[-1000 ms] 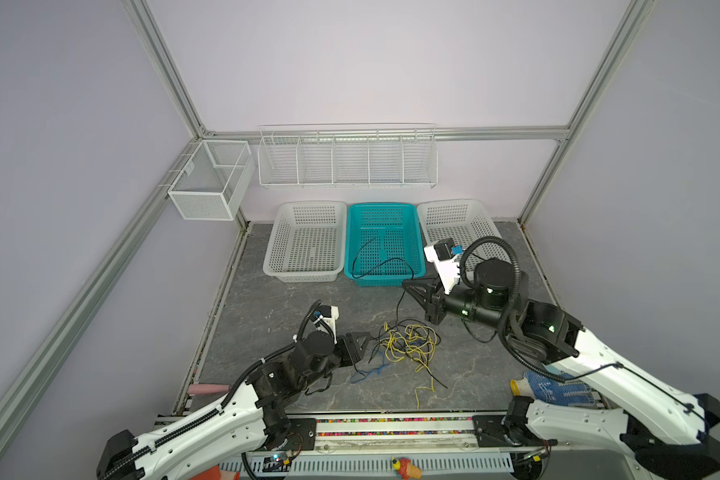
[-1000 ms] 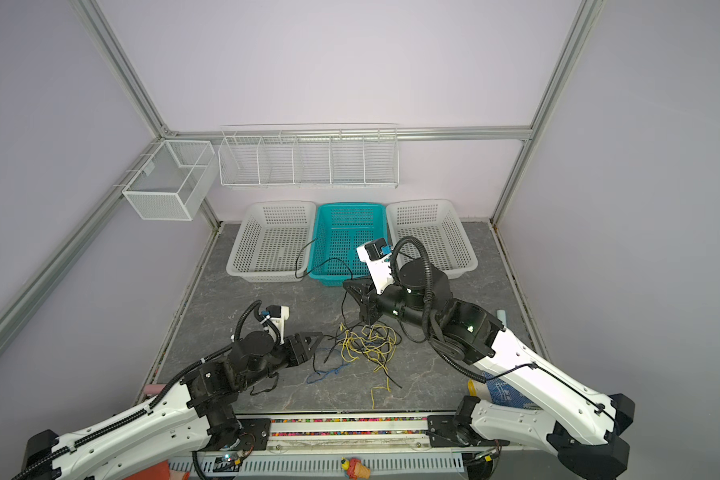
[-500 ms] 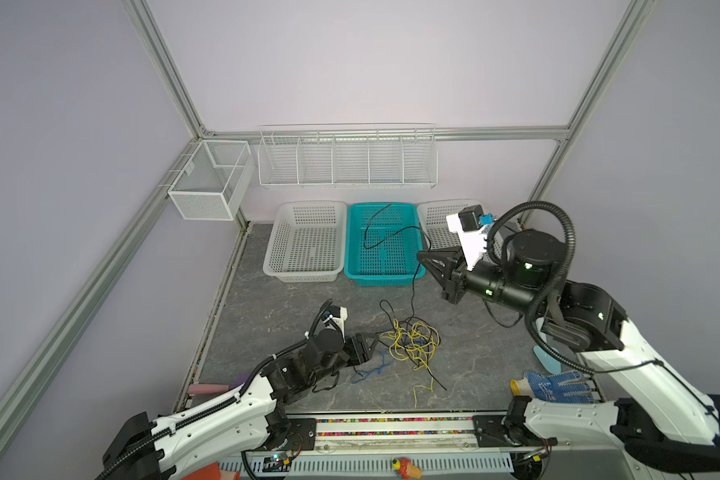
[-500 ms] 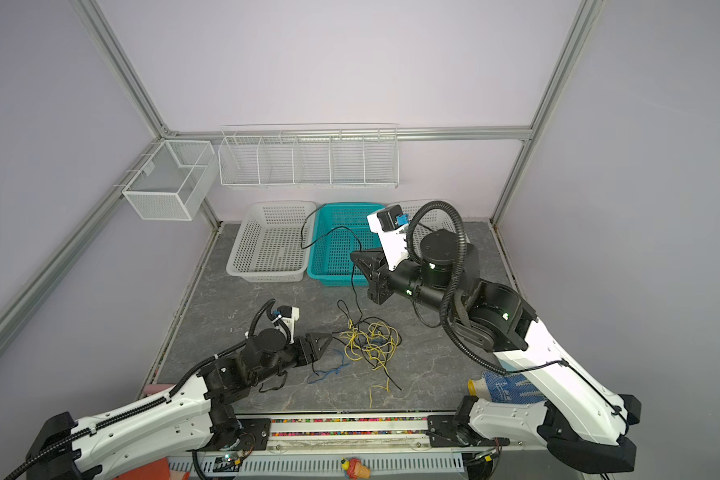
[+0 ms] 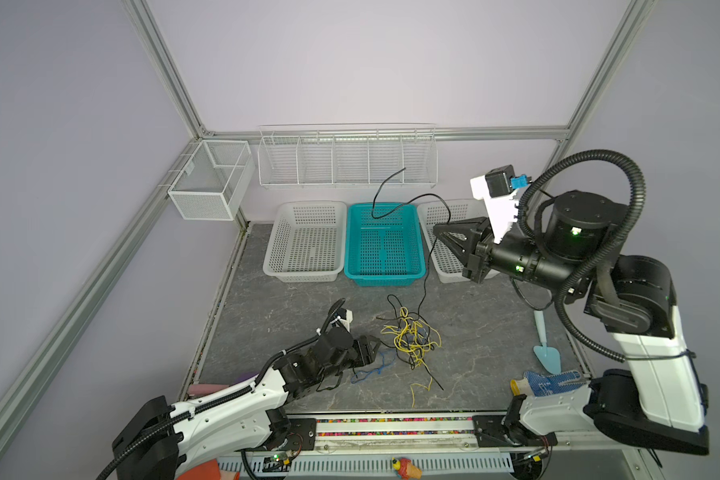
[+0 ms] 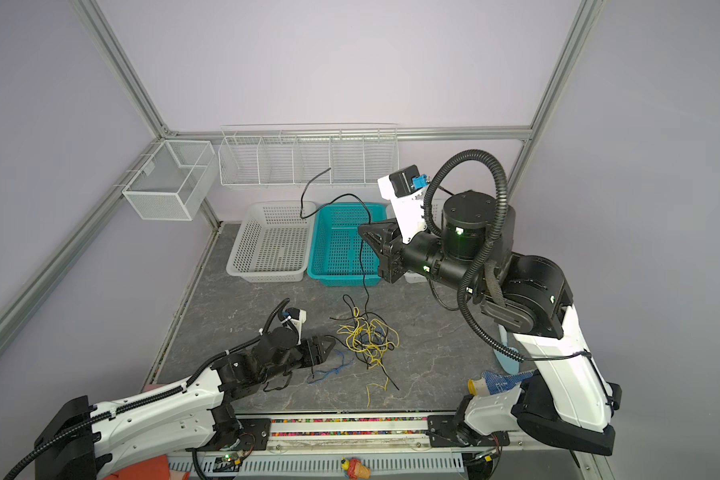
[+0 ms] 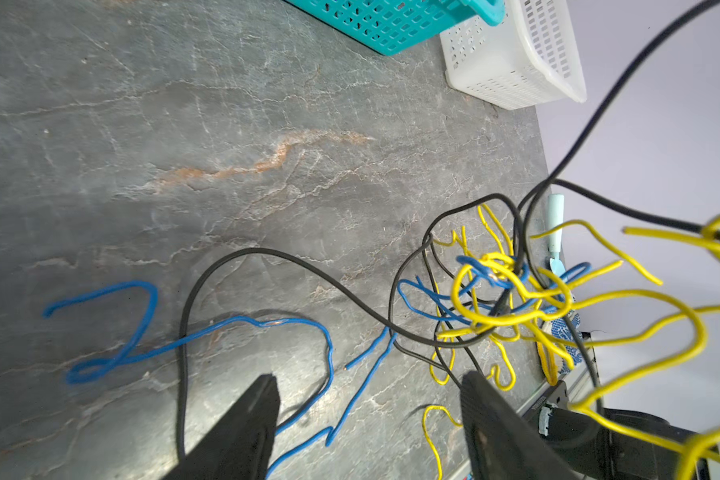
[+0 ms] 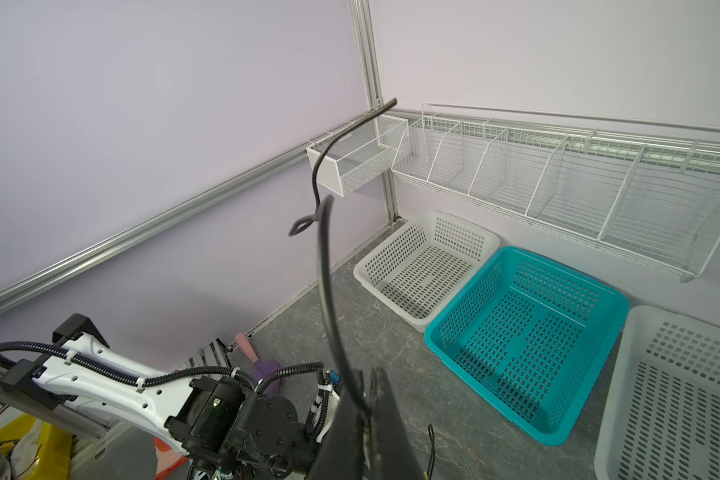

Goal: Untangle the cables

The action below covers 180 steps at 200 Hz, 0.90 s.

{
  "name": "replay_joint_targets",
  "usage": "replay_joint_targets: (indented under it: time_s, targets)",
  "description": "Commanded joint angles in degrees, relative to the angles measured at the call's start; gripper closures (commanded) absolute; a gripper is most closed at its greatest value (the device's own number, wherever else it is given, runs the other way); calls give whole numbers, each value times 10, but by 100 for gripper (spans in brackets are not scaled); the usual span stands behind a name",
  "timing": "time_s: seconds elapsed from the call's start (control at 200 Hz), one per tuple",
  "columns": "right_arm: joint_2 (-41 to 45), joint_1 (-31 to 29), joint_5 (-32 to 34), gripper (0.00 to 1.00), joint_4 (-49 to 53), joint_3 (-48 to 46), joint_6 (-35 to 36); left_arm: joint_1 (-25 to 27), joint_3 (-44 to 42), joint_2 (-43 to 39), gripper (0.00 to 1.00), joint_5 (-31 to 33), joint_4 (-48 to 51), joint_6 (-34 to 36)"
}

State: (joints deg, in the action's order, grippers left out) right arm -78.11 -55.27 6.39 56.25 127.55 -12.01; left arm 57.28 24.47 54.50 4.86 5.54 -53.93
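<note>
Lifted higher, black cable trails from yellow tangle.

Grey stone-look tabletop. Back edge, side by side: white basket, teal basket, second white basket. Middle-front: cables tangled, yellow/black/blue. Right side: pale blue scoop, dotted glove.

Matt veined stone-look tabletop, perforated plastic baskets, white wire racks, smooth sheathed cables, matt aluminium frame

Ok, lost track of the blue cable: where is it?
In both top views the blue cable lies by the left gripper, left of the yellow tangle.
</note>
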Motion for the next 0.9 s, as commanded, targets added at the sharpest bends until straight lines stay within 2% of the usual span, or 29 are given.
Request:
replay_joint_targets:
  time_s: [0.0,0.105,0.3,0.39,0.5,0.67,0.895]
  targets:
    - [-11,3,-6,94,69,14,-11,-2,15,0,30,5,-24,9]
    - [2,6,-5,94,89,-42,-21,-2,13,-8,30,3,-33,9]
    - [97,26,-4,94,17,-293,-53,-2,5,-13,29,-17,-74,2]
    - [142,50,-37,94,-41,-416,-74,-2,3,-9,29,-27,-90,-3]
    - [165,64,-67,94,-80,-518,-89,-2,-1,5,29,-38,-114,-10]
    - [175,68,-105,94,-150,-644,-106,-2,-2,39,29,-58,-139,-19]
    - [122,74,-82,93,-196,-704,-106,-2,4,75,29,-65,-150,-28]
